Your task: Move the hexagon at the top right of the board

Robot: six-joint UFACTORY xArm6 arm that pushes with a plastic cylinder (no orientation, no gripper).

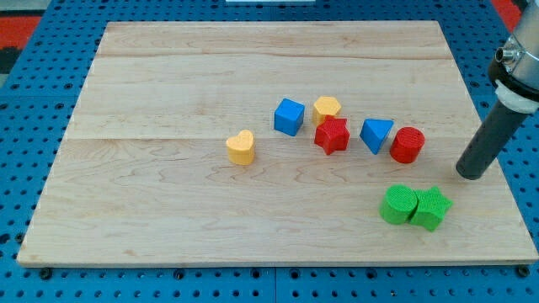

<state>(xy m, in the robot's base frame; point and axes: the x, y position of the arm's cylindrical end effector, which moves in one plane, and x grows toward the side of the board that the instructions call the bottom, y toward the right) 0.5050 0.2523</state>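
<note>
Camera view cuts off the arm's upper part; jawless, my tip (472, 174) rests right of the red cylinder (408, 145), well apart from the yellow plastic hexagon block (327, 108).

Tabletop (168, 93): pale wood, faint grain, three planks with thin seams. Surrounding pegboard (34, 286): blue with dark holes. Yellow hexagon (327, 108), yellow heart (241, 147). Blue cube (289, 116), blue triangle (376, 135). Red star (332, 135), red cylinder (408, 145). Green cylinder (397, 205) and a green star. Rod (491, 139): dark grey, nearly black.
</note>
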